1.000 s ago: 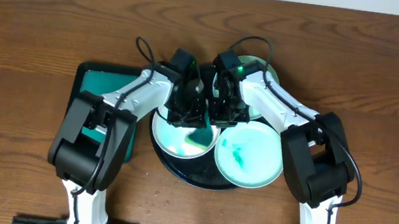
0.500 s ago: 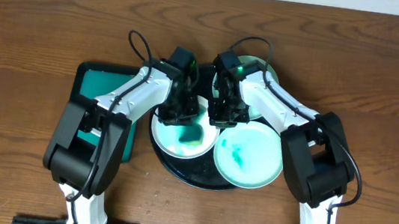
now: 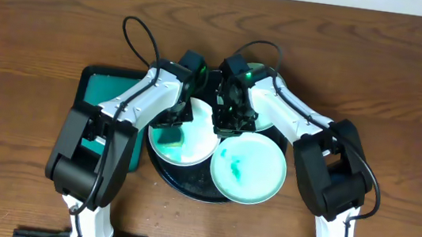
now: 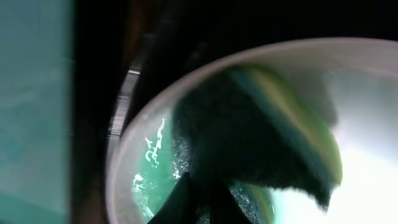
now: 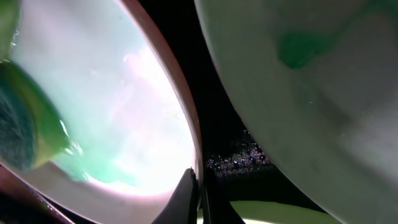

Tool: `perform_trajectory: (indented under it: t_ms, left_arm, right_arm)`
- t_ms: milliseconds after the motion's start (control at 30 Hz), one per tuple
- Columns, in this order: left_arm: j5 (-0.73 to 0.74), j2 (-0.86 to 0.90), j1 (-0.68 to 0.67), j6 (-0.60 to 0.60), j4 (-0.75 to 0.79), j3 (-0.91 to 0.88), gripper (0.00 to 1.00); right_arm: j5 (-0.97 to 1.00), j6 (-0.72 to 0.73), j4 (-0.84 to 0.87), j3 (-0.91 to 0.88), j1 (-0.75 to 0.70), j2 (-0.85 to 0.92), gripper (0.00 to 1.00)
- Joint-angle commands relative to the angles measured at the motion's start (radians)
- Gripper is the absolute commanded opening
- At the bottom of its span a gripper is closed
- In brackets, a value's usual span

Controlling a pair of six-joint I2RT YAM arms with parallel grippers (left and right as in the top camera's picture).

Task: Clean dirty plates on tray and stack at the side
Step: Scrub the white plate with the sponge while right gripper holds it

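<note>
The black tray [image 3: 187, 186] holds three plates. At its left is a white plate [image 3: 183, 149] wet with green. My left gripper [image 3: 178, 123] is shut on a dark sponge [image 4: 249, 143] and presses it onto this plate. The right gripper [image 3: 225, 124] is shut on the white plate's right rim [image 5: 194, 149], with its fingers [image 5: 186, 196] pinching the edge. A mint green plate [image 3: 247, 169] with a green smear lies at the front right. A second mint plate [image 3: 260, 68] at the back is mostly hidden under the right arm.
A rectangular teal tray [image 3: 99, 90] lies on the wooden table left of the black tray, partly under the left arm. Both arms cross over the black tray's back half. Cables loop above the wrists.
The sponge has swept from the white plate's right side to its left. The white plate, the smeared mint plate and the black tray have all shifted a little to the left.
</note>
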Motion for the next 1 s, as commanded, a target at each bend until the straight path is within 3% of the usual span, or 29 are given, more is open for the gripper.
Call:
perform_trajectory:
  t_ms: [0, 100, 267, 433, 700, 967]
  left_arm:
    - [-0.315, 0.062, 0.045, 0.004, -0.021, -0.024, 0.07]
    - [-0.193, 0.062, 0.019, 0.12, -0.012, -0.007, 0.07]
    - [0.237, 0.062, -0.05, 0.33, 0.008, 0.017, 0.07]
    - [0.494, 0.062, -0.109, 0.386, 0.017, 0.019, 0.07]
    - [0.672, 0.062, -0.113, 0.417, 0.047, 0.019, 0.07]
    - [0.621, 0.062, -0.035, 0.359, 0.044, 0.039, 0.07]
  right_arm:
    - [0.079, -0.009, -0.031, -0.005, -0.011, 0.014, 0.01]
    - [0.079, -0.009, -0.031, -0.005, -0.011, 0.014, 0.01]
    - [0.078, -0.009, -0.031, -0.005, -0.011, 0.014, 0.01]
    - [0.078, -0.009, -0.031, -0.005, -0.011, 0.014, 0.01]
    - [0.078, -0.009, -0.032, -0.005, -0.011, 0.014, 0.01]
    - [0.078, -0.009, -0.031, -0.005, -0.01, 0.014, 0.01]
